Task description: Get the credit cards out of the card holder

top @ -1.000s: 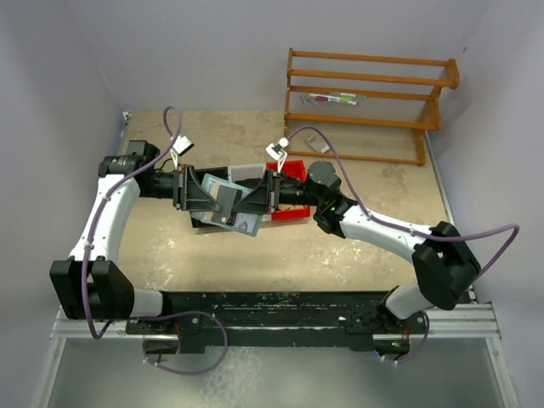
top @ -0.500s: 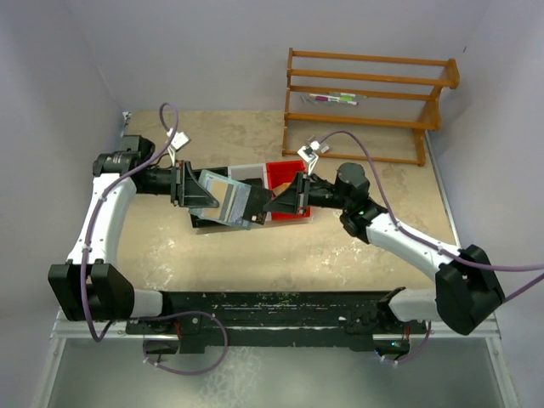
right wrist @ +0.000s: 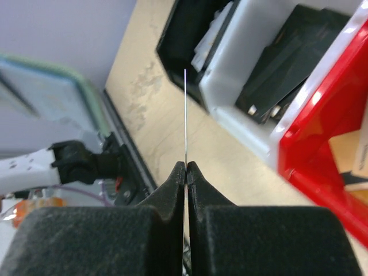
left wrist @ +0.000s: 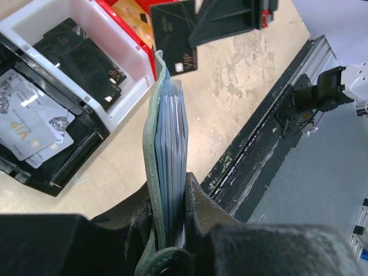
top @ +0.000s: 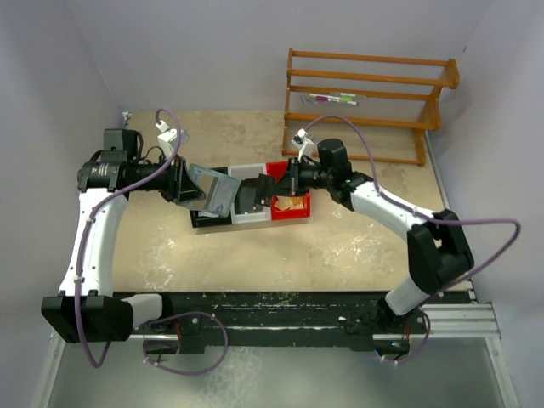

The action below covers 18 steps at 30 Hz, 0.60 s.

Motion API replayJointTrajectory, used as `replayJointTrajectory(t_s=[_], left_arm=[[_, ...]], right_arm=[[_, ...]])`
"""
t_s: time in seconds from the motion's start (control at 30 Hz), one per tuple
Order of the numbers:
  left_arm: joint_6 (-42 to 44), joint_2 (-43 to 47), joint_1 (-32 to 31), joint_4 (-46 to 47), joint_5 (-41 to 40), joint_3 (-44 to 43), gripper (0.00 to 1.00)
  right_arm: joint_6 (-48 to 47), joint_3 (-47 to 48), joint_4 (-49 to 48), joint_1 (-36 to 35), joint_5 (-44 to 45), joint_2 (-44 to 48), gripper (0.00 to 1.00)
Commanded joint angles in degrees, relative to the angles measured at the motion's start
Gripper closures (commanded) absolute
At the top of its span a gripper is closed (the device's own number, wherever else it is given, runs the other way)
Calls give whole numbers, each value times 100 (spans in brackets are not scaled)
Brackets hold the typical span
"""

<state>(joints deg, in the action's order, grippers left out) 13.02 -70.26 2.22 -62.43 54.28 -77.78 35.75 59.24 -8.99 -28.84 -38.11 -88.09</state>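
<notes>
Card holder [left wrist: 150,126]: soft grey-green, matt, leather-like. Cards [left wrist: 172,138] inside: smooth pale-blue plastic, thin edges. Black card [left wrist: 174,43]: smooth, slight sheen, gold print. White bin [left wrist: 129,52] & red bin [right wrist: 322,144]: glossy moulded plastic; black bin [left wrist: 80,161] duller. Left gripper [left wrist: 170,195]: matt black plastic, grainy, whitish scuffs. Surface [top: 280,251]: matt tan, mottled, rough-looking. Rack [top: 365,80]: orange-brown wood w/ sheen.

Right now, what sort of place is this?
Probably a robot lab cell: left arm and right arm bolted at a table, plain walls around, bins and a rack as props.
</notes>
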Motion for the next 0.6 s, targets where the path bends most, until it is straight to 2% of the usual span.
replayJointTrajectory(t_s=[0.0, 0.2, 0.4, 0.5, 0.57], left_arm=[[-48, 148, 39, 208, -93, -208, 82], [-102, 244, 33, 139, 446, -272, 82], [-322, 267, 36, 91, 1183, -320, 82], [-350, 250, 38, 30, 1401, -350, 81], [-378, 238, 34, -7, 1448, -376, 81]], right_arm=[[-502, 789, 214, -117, 437, -675, 100], [-753, 1834, 728, -460, 923, -1774, 100], [-876, 2450, 1081, -645, 1348, -2381, 100], [-991, 2835, 1554, -769, 1667, -2666, 100], [-1086, 3096, 1869, -849, 1855, -2837, 90]])
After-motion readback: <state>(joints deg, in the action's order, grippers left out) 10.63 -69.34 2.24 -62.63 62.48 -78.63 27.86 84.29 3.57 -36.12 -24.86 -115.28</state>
